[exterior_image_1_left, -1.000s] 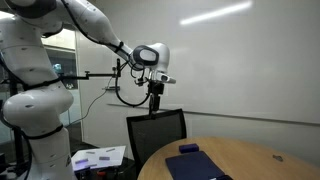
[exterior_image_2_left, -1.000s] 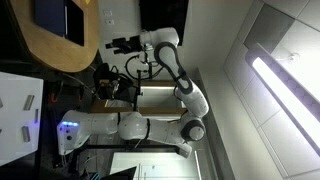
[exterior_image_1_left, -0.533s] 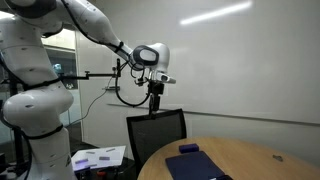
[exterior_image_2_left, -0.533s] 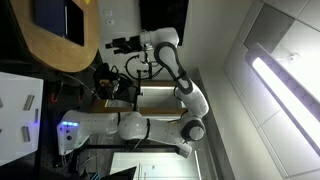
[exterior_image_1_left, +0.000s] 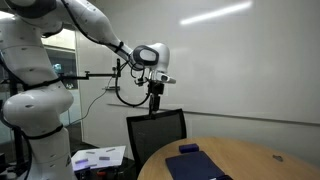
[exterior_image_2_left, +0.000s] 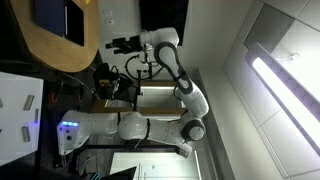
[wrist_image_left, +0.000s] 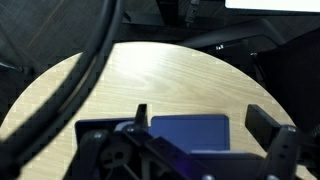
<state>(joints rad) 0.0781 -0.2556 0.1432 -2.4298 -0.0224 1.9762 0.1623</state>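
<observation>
- Your white arm (exterior_image_1_left: 40, 70) filled the 9 o'clock side of an exterior view and reached toward 3 o'clock, high over the furniture.
- The round wooden desk (exterior_image_1_left: 255, 160) sat at 5 o'clock in that view. In the wrist view it spread out beneath the camera.
- A black chair (exterior_image_1_left: 157, 132) stood at the desk's 9 o'clock edge, off to the side of the pincer.
- The blue pad (exterior_image_1_left: 195, 165) lay flat on the desk, near the edge beside the chair. In the wrist view it sat at 6 o'clock, framed between the fingers (wrist_image_left: 262, 125).
- Your pincer (exterior_image_1_left: 155, 108) hung well above the pad, released, with its fingers spread wide and nothing between them.
</observation>
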